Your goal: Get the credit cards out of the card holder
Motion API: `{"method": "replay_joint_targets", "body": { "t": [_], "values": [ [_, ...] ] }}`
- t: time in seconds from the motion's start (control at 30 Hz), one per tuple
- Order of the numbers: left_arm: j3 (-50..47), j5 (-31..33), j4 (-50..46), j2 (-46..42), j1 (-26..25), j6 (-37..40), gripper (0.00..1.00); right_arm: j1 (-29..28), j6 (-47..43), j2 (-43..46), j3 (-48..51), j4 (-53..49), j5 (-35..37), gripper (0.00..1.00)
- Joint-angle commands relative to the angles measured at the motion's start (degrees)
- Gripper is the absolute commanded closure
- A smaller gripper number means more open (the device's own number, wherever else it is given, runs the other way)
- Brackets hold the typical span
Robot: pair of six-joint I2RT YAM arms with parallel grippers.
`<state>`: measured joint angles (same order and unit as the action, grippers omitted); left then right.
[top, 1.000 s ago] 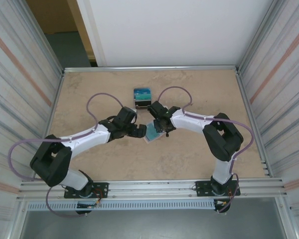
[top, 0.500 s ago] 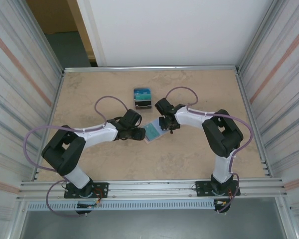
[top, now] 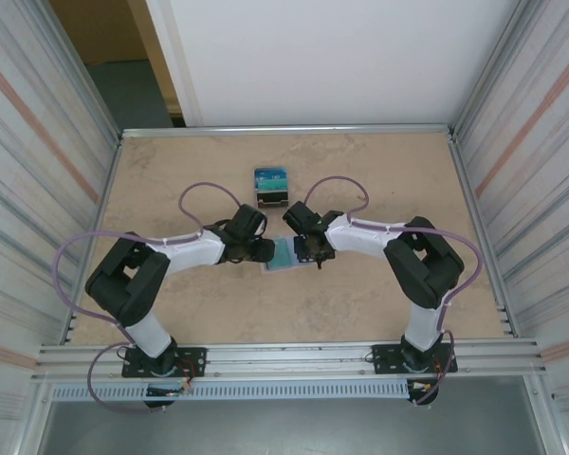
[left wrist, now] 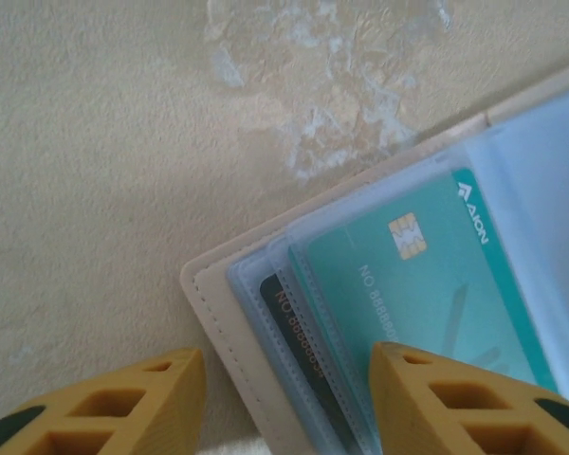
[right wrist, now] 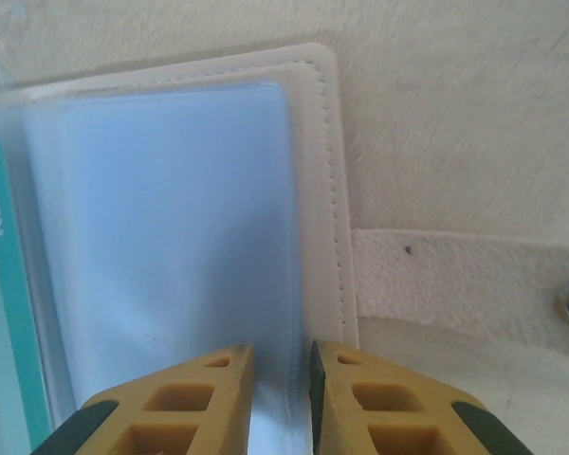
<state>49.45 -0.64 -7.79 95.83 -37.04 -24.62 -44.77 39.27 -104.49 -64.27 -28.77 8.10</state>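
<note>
Pulling the cards out hasn't begun, has it? Where does the job stand?

Early, I'd judge. The card holder (top: 283,254) lies opened flat on the tabletop (top: 171,180) between the two arms. A teal card (left wrist: 427,284) and a dark card (left wrist: 289,327) sit tucked in its clear sleeves.

What are the hands doing?

The right hand (right wrist: 281,358) is clenched, fingers almost touching. It nips the holder's right side where the pale sleeve meets the stitched border, just beside the closing tab (right wrist: 455,275). That reads as pinning the holder in place. The left hand (left wrist: 286,374) is released and straddles the opposite corner, one finger over bare tabletop, the other over the teal card's sleeve.

So the next move?

My guess is that the left hand must catch the exposed edge of one card alone. Then it slides the card out along the sleeve while the right stops the holder dragging. Thin, slick plastic, so it could easily grab the sleeve too.

Anything readable?

"AION" in white on the teal card, near a gold chip, then "NO 8888…" running along it. The dark card shows "NO 888…" as well, the rest hidden. I see no writing on the holder itself.

And farther back?

A small blue, teal and dark thing (top: 271,185), well apart from both hands; too small to say what it is
</note>
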Motion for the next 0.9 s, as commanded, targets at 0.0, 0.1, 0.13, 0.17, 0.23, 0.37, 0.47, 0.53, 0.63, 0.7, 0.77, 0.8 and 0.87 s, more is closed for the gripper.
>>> {"method": "replay_joint_targets", "body": {
  "t": [0.0, 0.1, 0.13, 0.17, 0.23, 0.37, 0.47, 0.53, 0.63, 0.7, 0.77, 0.8, 0.87],
  "values": [
    [1.85, -1.44, 1.34, 2.02, 1.16, 0.77, 0.52, 0.05, 3.76, 2.45, 1.67, -3.22, -0.54, 0.77],
    [2.48, -1.59, 0.89, 1.85, 1.18, 1.15, 0.54, 0.15, 4.14, 4.16, 1.89, -3.39, -0.16, 0.77],
    [2.44, -1.68, 0.68, 1.43, 1.18, 1.19, 0.54, 0.26, 4.03, 4.95, 1.87, -3.64, 0.26, 0.76],
    [2.28, -1.75, 0.52, 0.94, 1.18, 1.16, 0.54, 0.22, 3.94, 5.66, 1.89, -3.87, 0.59, 0.75],
    [1.52, -1.6, 0.43, -0.66, 1.11, 0.83, 0.52, 0.51, 3.56, 7.56, 1.79, -4.38, 1.52, 0.74],
    [-0.66, -0.3, -0.1, -4.17, 1.17, -0.17, 0.48, 0.86, 2.82, 11.72, 1.96, -3.65, 2.56, 0.72],
    [-2.42, 0.04, 0.36, -6.44, 1.18, -0.82, 0.48, 1.38, 2.4, 14.49, 3.21, -0.02, 0.31, 0.74],
    [-3.19, -0.21, 0.97, -6.91, 1.18, -1.04, 0.48, 2.48, 2.34, 15.53, 4.66, 4.04, -4.29, 0.77],
    [-3.48, -0.65, 1.76, -5.94, 1.15, -1.44, 0.5, 5.41, 2.79, 15.39, 7.38, 12.21, -14.4, 0.78],
    [-3.15, -1.55, 2.02, -4.89, 1.07, -1.53, 0.51, 6.94, 3.5, 14.49, 8.81, 16.6, -19.81, 0.79],
    [-2.96, -2.06, 2.44, -4.09, 1.0, -1.57, 0.53, 7.43, 3.63, 13.31, 9.49, 19.58, -23.29, 0.8],
    [-2.98, -2.0, 2.71, -3.75, 0.86, -1.66, 0.53, 7.42, 3.45, 12.64, 9.65, 20.78, -24.64, 0.8],
    [-2.96, -1.97, 3.08, -3.31, 0.74, -1.78, 0.55, 7.29, 3.48, 11.29, 9.78, 21.98, -25.73, 0.79]
  ]
}}
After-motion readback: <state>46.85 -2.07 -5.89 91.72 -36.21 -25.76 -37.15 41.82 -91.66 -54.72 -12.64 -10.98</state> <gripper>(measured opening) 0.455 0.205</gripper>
